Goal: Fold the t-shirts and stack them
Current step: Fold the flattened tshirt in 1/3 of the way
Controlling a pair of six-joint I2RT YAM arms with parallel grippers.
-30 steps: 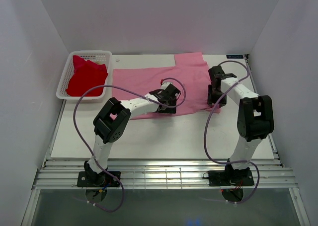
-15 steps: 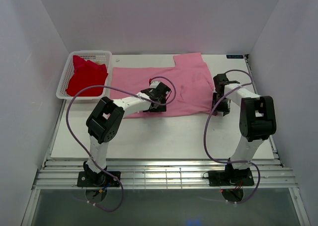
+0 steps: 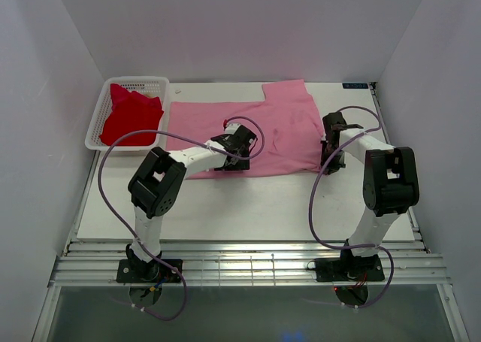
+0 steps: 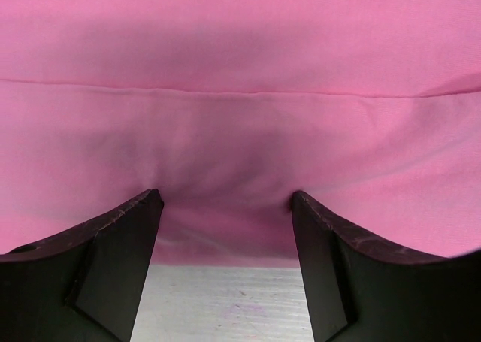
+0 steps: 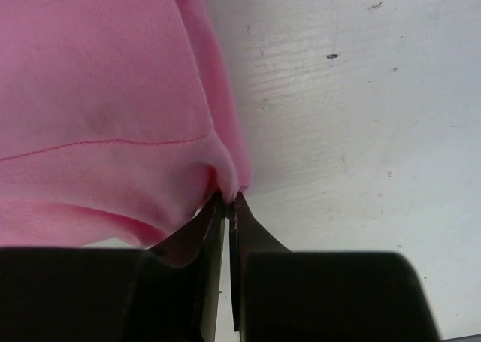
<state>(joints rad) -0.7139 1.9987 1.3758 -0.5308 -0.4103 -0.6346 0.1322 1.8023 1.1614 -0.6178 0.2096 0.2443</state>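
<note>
The first fold of the pink t-shirt is being set up. It lies spread flat across the far half of the table, while the red t-shirt sits bunched in the basket at the far left corner. The right gripper is pressed together on the shirt's near right hem corner. The left gripper stands spread, straddling the near hem with nothing pinched.

Next, the left probably needs to close on that hem so both can lift together. A second ago the right gripper was part-open and farther up the shirt's side — and the left sat further right.
</note>
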